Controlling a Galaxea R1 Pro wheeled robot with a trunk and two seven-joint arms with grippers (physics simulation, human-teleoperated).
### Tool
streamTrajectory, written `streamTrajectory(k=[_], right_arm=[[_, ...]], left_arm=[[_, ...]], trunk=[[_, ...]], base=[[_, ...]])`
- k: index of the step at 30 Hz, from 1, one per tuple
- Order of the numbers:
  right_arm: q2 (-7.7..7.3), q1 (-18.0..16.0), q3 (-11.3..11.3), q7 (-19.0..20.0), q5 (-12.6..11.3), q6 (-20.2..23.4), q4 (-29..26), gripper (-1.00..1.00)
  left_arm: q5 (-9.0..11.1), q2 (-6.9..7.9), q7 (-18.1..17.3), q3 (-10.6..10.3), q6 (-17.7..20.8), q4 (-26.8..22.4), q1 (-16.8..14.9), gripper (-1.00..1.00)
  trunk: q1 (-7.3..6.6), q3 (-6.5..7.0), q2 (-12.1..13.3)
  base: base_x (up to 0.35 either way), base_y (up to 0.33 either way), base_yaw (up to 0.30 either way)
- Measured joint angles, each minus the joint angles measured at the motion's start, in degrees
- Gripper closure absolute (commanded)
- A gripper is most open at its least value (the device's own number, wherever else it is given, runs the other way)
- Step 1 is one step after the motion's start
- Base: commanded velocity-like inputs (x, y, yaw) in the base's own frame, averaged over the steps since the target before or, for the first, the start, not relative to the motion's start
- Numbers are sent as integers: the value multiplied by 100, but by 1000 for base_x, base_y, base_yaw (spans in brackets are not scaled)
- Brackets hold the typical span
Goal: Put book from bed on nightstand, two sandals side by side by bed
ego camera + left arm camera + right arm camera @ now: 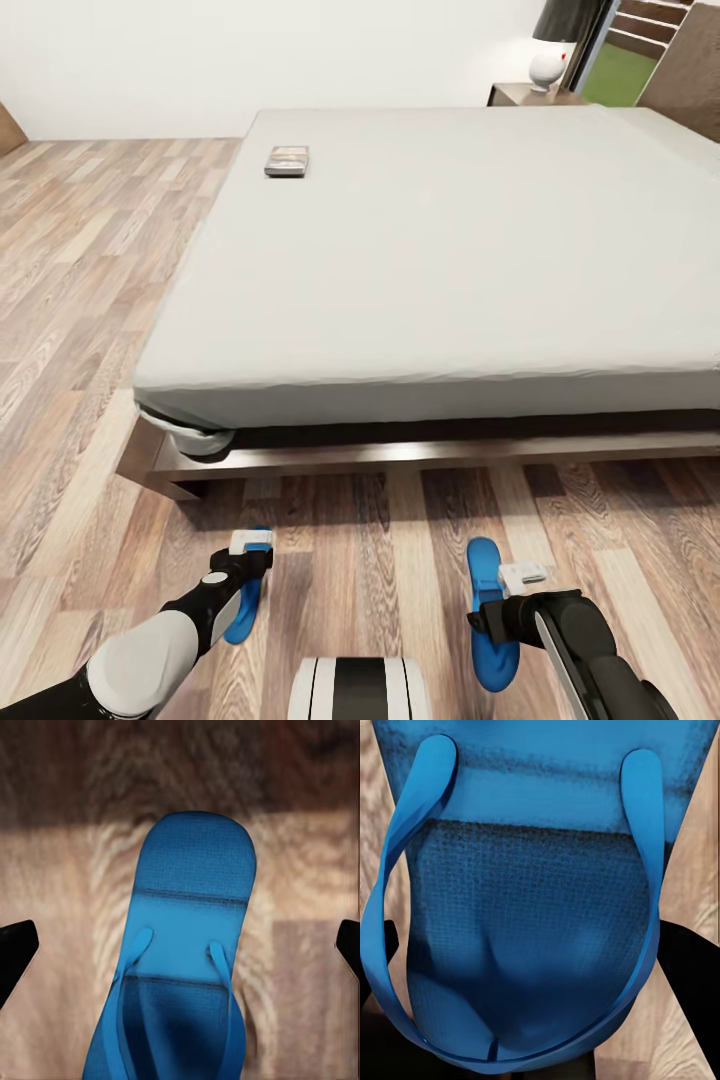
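The book (287,161) lies on the pale mattress of the bed (450,260), near its far left edge. The left blue sandal rests on the wood floor in front of the bed frame. My left gripper (250,557) (180,949) hangs open above the left sandal (246,612) (184,945), its fingertips (15,952) wide apart and clear of it. My right gripper (503,612) (536,975) holds the right sandal (487,575) (532,907) up off the floor, with a finger (690,979) pressed against each side. A nightstand (525,96) stands at the bed's far corner.
A white lamp (549,64) sits on the nightstand. The dark bed frame (400,455) juts out low just beyond the sandals. Plank floor stretches along the bed's left side to a white wall (250,60).
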Motion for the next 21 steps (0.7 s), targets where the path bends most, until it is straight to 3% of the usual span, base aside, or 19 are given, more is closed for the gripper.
streamTrajectory(k=[6, 13, 21], right_arm=[[1, 0, -2, 0, 0, 0, 0, 100], [-1, 0, -6, -2, 2, 0, 12, 100], [-1, 0, -7, -7, 2, 0, 24, 100]], left_arm=[[0, 6, 1, -1, 2, 6, 19, -100], [1, 10, 5, -1, 0, 11, 47, -100], [2, 11, 15, -1, 12, 21, 50, -100]], trunk=[[-15, 133, 8], [-15, 134, 8], [-31, 267, 16]], base=[[0, 0, 0], [0, 0, 0], [0, 0, 0]])
